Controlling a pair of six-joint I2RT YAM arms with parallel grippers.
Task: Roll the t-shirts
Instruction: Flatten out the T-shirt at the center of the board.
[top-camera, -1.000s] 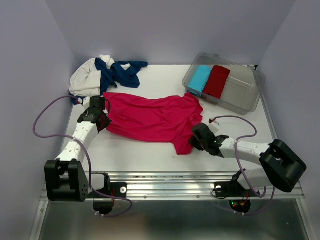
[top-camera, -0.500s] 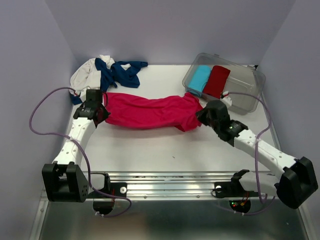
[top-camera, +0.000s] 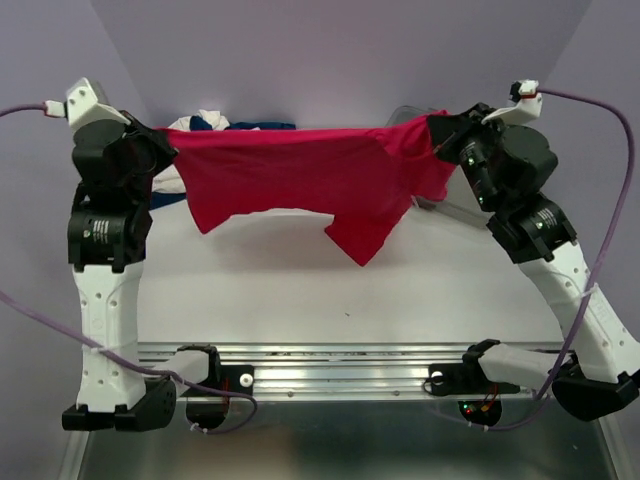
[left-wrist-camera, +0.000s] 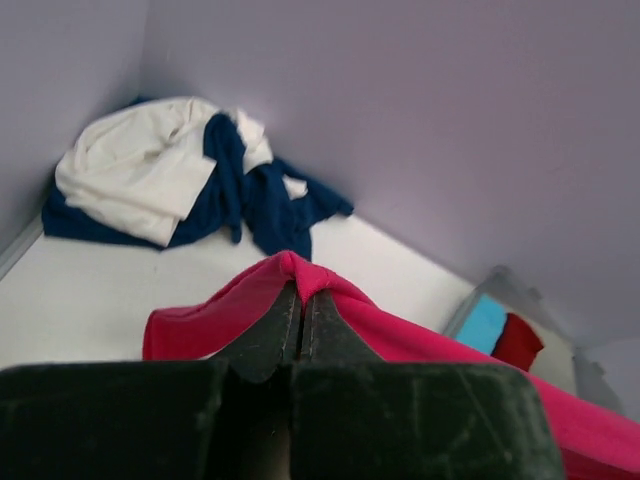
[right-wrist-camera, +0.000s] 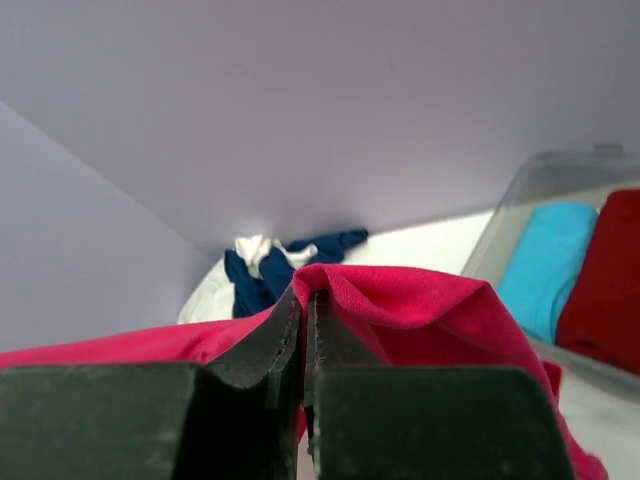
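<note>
Both arms have swung up from the desk (top-camera: 300, 300) since half a second ago, and the pink-red t-shirt (top-camera: 300, 175), which lay flat then, now hangs stretched between them, well above the white surface. Its top edge runs almost level from side to side; the lower part sags, with one corner drooping lowest right of centre. The left hand (top-camera: 163, 152) is clamped on the shirt's left end, its fingers pressed together with a fold of fabric bunched over their tips in the left wrist view. The right hand (top-camera: 438, 135) is clamped the same way on the right end, a ridge of pink cloth pinched between its closed fingers. At the back left corner of the desk the cream-white tee (left-wrist-camera: 130, 170) and the navy tee (left-wrist-camera: 270, 195) lie tangled in one heap. At the back right stands a clear bin (right-wrist-camera: 560, 165) holding a light-blue roll (right-wrist-camera: 545, 250) just beside a darker red roll (right-wrist-camera: 605, 270).
</note>
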